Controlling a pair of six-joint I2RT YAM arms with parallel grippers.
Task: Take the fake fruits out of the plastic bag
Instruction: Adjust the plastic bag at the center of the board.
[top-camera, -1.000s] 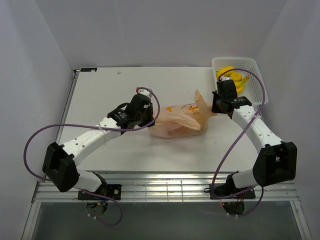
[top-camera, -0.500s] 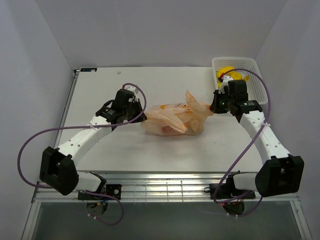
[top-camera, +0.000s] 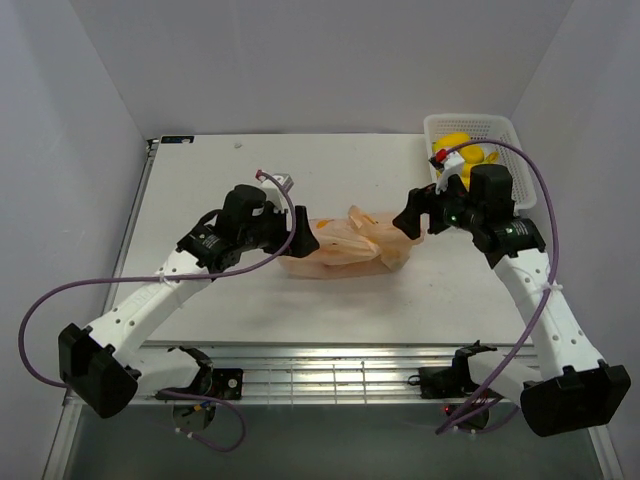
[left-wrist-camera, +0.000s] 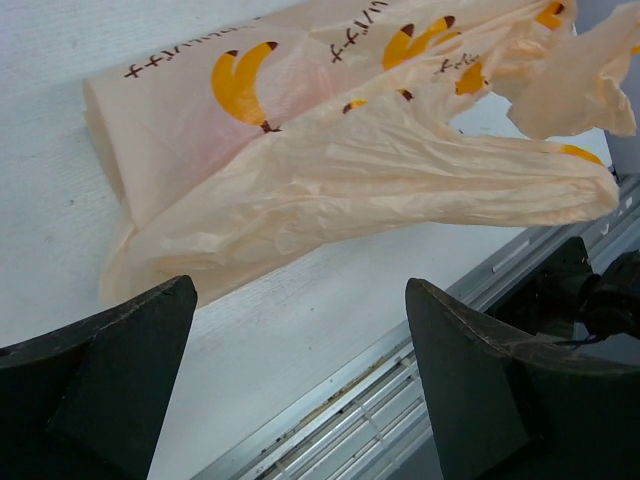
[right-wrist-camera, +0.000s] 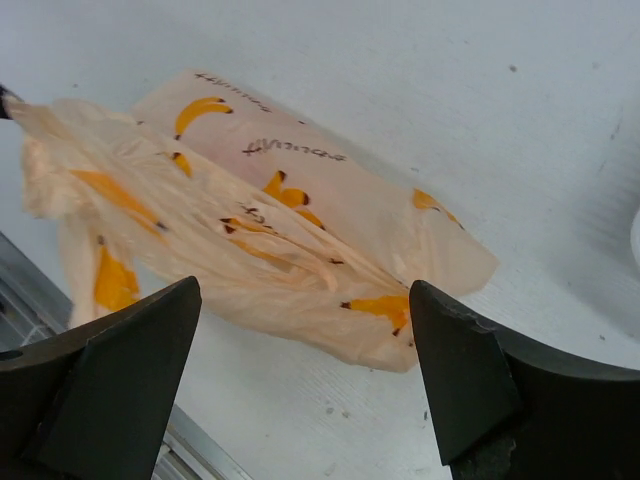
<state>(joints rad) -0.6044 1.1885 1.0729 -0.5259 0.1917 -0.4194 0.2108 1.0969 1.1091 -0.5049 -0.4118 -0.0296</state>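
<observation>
Jaws wide, flanking plastic bag

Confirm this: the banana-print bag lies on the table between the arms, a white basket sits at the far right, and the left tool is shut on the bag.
Not right: the left tool is open, jaws wide apart, with the plastic bag lying loose beyond them, as the left wrist view shows. The rest stands.

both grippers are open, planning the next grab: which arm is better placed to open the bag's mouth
Right, probably: the right gripper, open, sits beside the handles of the bag, while the left gripper faces what looks like the closed end.
</observation>
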